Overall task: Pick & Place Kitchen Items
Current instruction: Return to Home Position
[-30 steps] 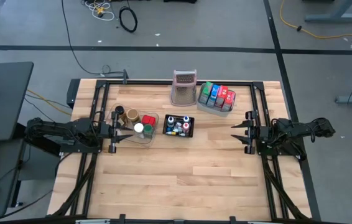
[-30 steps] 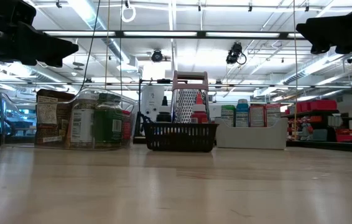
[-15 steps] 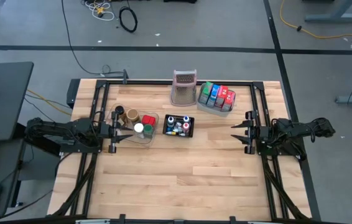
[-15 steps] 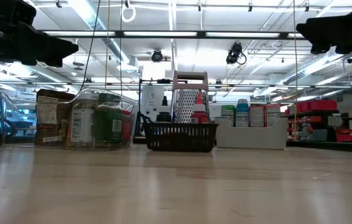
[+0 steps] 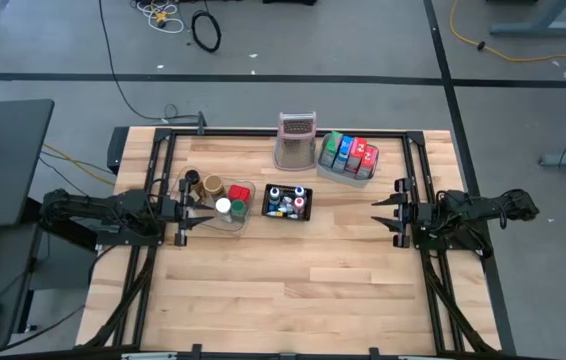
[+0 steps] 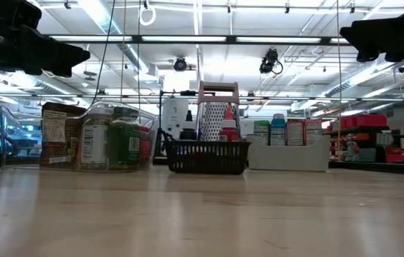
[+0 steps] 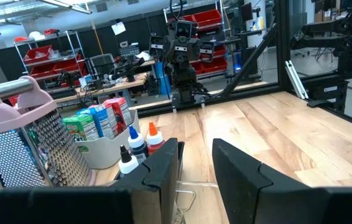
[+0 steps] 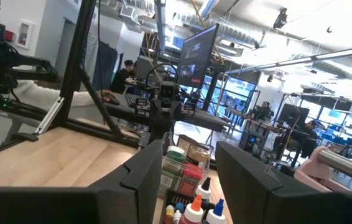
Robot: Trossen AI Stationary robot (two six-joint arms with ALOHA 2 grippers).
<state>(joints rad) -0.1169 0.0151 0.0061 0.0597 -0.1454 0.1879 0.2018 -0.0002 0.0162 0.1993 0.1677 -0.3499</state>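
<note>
The kitchen items sit in three containers along the far half of the table. Squat jars (image 5: 225, 206), white, green and red, stand in a clear tub (image 5: 245, 190), with brown and black jars (image 5: 206, 184) at its far-left side. Tiny colour-capped bottles (image 5: 286, 200) fill a black mesh basket (image 5: 308, 212). Green, blue and red packets (image 5: 350, 151) stand upright in a grey tray (image 5: 347, 172). My left gripper (image 5: 201, 213) hangs open, raised, just left of the tub. My right gripper (image 5: 375, 214) is open near the table's right side, apart from everything.
A tall silvery box grater with a pink handle (image 5: 297, 140) stands at the far edge between tub and tray. Black frame rails (image 5: 153, 180) run along the table's left, right and far sides. Bare wood (image 5: 293, 280) covers the near half.
</note>
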